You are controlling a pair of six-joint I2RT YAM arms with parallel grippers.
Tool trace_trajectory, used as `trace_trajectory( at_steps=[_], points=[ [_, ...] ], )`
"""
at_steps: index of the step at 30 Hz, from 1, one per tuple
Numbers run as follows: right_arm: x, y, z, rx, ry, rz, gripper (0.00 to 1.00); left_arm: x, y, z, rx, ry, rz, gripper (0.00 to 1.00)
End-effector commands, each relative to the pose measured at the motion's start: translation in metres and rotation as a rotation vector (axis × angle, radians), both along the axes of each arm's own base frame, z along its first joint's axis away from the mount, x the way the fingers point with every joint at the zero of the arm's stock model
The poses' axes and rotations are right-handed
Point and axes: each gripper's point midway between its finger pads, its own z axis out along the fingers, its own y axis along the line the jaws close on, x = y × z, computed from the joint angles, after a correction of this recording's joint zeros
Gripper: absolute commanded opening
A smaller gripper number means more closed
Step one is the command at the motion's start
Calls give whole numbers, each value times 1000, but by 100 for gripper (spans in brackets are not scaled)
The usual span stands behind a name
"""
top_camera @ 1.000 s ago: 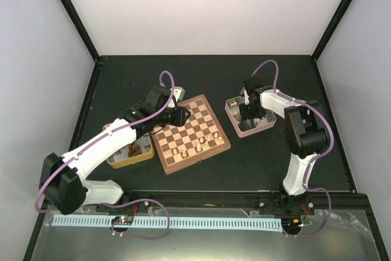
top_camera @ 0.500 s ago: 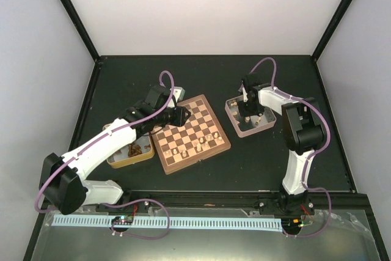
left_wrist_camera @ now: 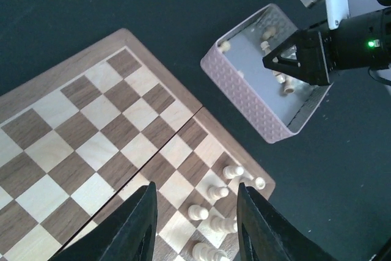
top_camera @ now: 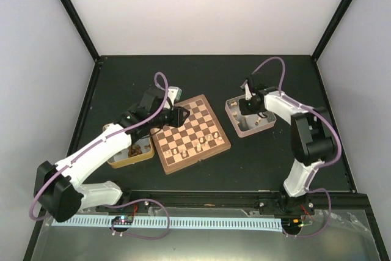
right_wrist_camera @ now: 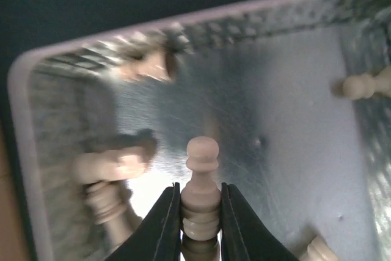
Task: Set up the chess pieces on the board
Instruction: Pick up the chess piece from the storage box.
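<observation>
A: Why is the right gripper (right_wrist_camera: 200, 207) down inside the right tray (right_wrist_camera: 24, 151)?

B: The loose pieces (right_wrist_camera: 357, 87) lie there; its fingers (right_wrist_camera: 168, 218) pinch 1 piece (right_wrist_camera: 201, 169) round the lower body, with the head pointing out past the tips. I'd call this the pick, with the carry to the board (left_wrist_camera: 91, 126) not yet begun.

A: Is the piece off the tray floor?

B: I cannot tell; the view is blurred and its base is hidden between the fingers.

A: What else is in that tray?

B: At least 4 more pieces: 1 lying by the right wall, 1 at the left wall, 1 in the far corner and 1 at the bottom edge. The metal mirrors them, so the count is loose.

A: And the left gripper (left_wrist_camera: 195, 191)?

B: Its fingers are spread with nothing between them. It hangs over the board beside the pieces already set, probably so it can tidy them or take the next one; that's a guess.

A: Where does the board sit?

B: On the table between the 2 trays, turned askew. At least 6 pieces stand along its near side, toward the corner closest to the right tray, and the other squares are bare. A narrow grip on a small piece could easily slip or tip on release.

A: The left tray (top_camera: 131, 162)?

B: It touches the board's left edge and holds brown bits too small to name.
</observation>
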Motion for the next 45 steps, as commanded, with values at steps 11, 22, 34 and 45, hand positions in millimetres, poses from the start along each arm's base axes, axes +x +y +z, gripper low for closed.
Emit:
trace_trajectory(
  at_steps=[11,22,34,45],
  points=[
    [-52,152,157,580,-312,551,14,-6,-1,85,-423,-66,-3,58],
    [-117,228,202,622,-385,961,15,-10,-10,66,-536,186,-81,62],
    [-121,237,204,626,-374,989,16,0,-7,51,-542,217,-54,38],
    [-123,239,206,653,-365,989,17,3,-9,44,-546,234,-56,12]
  ],
)
